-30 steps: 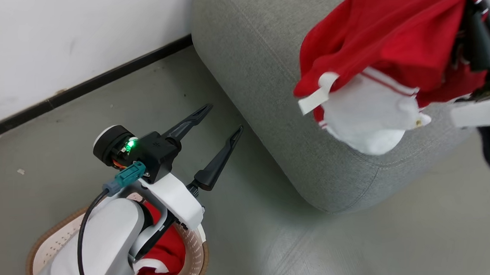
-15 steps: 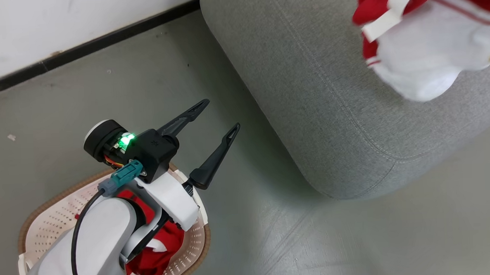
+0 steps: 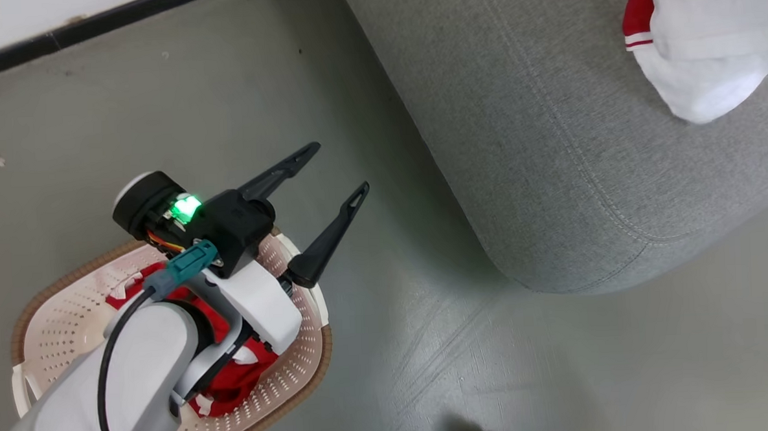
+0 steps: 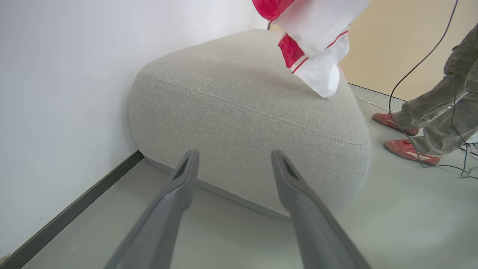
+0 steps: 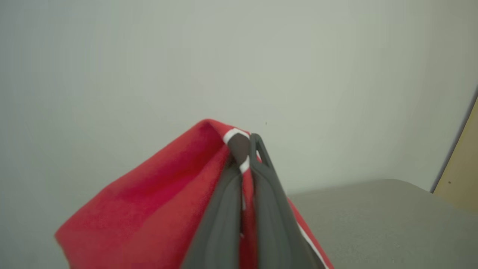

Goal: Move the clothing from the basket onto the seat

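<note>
My right gripper (image 5: 246,144) is shut on a red garment with white trim (image 5: 160,194). It holds the garment up over the grey seat (image 5: 381,220). The garment's white and red end (image 3: 707,46) hangs at the top right of the head view and dangles over the seat (image 4: 246,112) in the left wrist view (image 4: 317,56). My left gripper (image 3: 338,169) stands open and empty above the floor, just beyond the cream basket (image 3: 58,314). More red clothing (image 3: 235,377) lies in the basket, partly hidden by my left arm.
A white wall with a dark skirting strip (image 3: 78,31) runs behind the basket and meets the seat (image 3: 549,137). A person's legs and red shoes (image 4: 407,149) stand on the floor to the right of the seat, with cables trailing nearby.
The head camera has tilted down, so more of the basket shows. The held garment has slid toward the top right of the view. My left gripper stays open.
</note>
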You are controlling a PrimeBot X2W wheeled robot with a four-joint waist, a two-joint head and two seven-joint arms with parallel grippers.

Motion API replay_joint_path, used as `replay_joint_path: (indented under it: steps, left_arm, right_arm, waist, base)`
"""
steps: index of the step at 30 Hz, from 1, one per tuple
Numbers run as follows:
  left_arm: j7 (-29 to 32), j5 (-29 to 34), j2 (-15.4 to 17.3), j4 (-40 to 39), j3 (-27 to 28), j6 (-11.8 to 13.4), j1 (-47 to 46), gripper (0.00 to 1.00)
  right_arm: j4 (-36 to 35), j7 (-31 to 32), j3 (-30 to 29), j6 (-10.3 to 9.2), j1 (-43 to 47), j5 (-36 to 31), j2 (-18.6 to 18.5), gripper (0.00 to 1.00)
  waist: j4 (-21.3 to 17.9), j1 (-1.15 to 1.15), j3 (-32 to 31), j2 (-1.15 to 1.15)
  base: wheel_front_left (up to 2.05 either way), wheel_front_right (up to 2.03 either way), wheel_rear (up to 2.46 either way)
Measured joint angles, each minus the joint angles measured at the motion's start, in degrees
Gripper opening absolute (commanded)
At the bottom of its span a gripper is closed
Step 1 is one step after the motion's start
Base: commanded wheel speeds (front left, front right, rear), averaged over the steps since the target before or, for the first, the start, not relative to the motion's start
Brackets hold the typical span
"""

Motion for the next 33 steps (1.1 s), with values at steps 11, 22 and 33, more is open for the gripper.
replay_joint_path:
  steps: [11,22,33]
  left_arm:
    - [2.0,0.5,1.4,-2.9,0.6,0.2,-1.8,1.0]
    - [3.2,1.5,2.8,-4.5,1.1,0.2,-2.7,1.0]
    - [3.5,1.6,3.2,-4.9,1.4,0.2,-3.7,1.0]
  right_arm:
    - [12.9,0.1,-0.3,0.0,0.4,1.1,4.3,0.0]
    - [24.2,3.2,-2.4,0.0,0.6,2.5,8.5,0.0]
    - [28.6,5.2,-3.6,0.0,-0.9,2.1,9.3,1.0]
  waist:
    - [1.0,0.0,4.9,0.0]
    - [2.0,0.0,8.3,0.0]
    - [2.5,0.0,9.7,0.0]
  base:
    - [0.0,0.0,0.0]
    - [0.0,0.0,0.0]
    - [0.0,0.0,0.0]
